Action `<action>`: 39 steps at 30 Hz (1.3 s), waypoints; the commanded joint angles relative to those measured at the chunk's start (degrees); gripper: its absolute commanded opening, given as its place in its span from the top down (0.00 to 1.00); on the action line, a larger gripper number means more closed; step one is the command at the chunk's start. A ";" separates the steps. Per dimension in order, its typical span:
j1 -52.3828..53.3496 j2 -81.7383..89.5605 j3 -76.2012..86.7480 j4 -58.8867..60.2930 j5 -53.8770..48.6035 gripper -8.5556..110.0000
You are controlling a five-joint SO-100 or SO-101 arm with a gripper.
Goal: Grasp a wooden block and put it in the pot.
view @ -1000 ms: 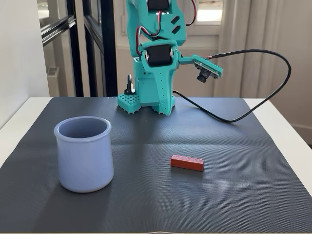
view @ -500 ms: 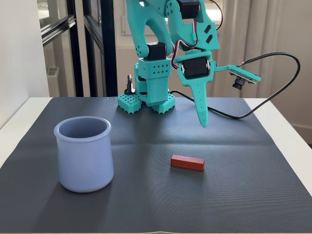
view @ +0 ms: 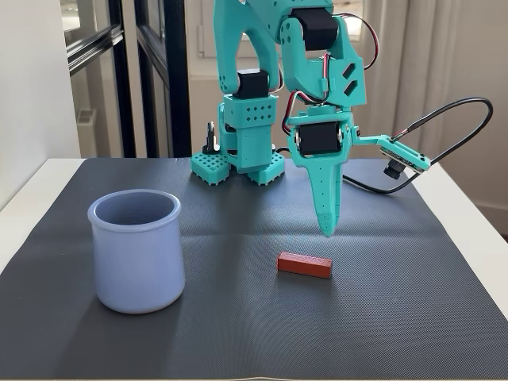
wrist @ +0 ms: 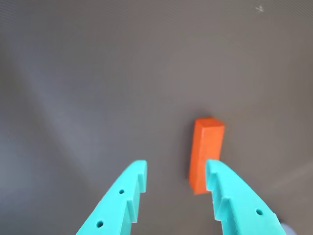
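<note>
The wooden block [view: 304,264] is a small reddish-brown bar lying flat on the dark mat, to the right of the pot in the fixed view. In the wrist view the block [wrist: 205,152] looks orange and lies just beyond the right finger. My teal gripper [view: 329,226] points straight down and hovers above the block's right end. In the wrist view the gripper [wrist: 175,171] is open and empty, and the block is off to the right of the gap. The lavender-blue pot [view: 136,250] stands upright at the left.
The dark ribbed mat [view: 413,317] covers the white table. The arm's base [view: 238,163] stands at the mat's back edge. A black cable [view: 444,119] loops to the right of the arm.
</note>
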 commanded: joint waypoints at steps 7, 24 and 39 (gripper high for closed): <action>6.42 -3.60 -3.69 -0.44 -1.67 0.81; 8.26 -9.49 -3.69 -4.39 -1.67 0.81; 8.26 -9.49 -3.69 -4.31 -1.67 0.90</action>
